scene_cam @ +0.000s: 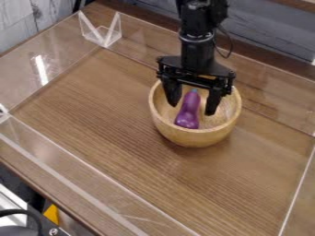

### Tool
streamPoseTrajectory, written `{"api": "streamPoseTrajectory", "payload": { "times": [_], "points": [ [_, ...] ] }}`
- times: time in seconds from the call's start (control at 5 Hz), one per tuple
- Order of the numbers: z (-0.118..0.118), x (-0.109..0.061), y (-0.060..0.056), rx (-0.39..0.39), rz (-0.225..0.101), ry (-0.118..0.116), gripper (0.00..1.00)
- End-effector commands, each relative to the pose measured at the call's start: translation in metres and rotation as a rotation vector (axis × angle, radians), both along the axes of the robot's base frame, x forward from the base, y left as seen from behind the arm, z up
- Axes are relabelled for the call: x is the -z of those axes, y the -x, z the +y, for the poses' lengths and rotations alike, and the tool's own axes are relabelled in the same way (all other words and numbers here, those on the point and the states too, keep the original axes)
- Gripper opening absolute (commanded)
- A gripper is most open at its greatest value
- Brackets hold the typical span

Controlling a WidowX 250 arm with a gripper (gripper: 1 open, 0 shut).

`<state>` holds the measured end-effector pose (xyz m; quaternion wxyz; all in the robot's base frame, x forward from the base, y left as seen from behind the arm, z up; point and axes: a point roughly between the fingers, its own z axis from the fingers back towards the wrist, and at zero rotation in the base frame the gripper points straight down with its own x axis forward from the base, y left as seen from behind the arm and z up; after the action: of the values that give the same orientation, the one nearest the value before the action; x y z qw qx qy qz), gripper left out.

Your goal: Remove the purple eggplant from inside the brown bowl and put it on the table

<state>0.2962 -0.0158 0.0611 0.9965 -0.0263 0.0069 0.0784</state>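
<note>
The purple eggplant [187, 112] lies inside the brown bowl [193, 135], which stands on the table [99, 120] right of centre. My gripper [193, 100] points straight down into the bowl, open, one black finger on each side of the eggplant's upper end. The fingertips reach down to about the eggplant's level, and I cannot tell whether they touch it. The eggplant's far end is in view between the fingers.
Clear acrylic walls [74, 41] run around the table's edges, with a folded clear bracket [101, 29] at the back left. The black arm [200, 28] rises above the bowl. Bare wood-grain surface lies left of and in front of the bowl.
</note>
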Motion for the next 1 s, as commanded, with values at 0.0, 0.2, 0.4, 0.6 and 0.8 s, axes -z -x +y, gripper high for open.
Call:
{"api": "streamPoseTrajectory", "payload": {
  "times": [0.0, 0.2, 0.4, 0.6, 0.8],
  "points": [
    [0.0, -0.005, -0.006, -0.002, -0.032, -0.008, 1.0],
    [0.0, -0.001, -0.006, -0.012, -0.024, -0.013, 1.0],
    [0.0, 0.004, -0.007, -0.022, -0.018, -0.018, 1.0],
    [-0.001, 0.007, -0.007, -0.032, -0.012, -0.021, 1.0],
    [-0.001, 0.011, -0.008, -0.042, -0.007, -0.023, 1.0]
  ]
}}
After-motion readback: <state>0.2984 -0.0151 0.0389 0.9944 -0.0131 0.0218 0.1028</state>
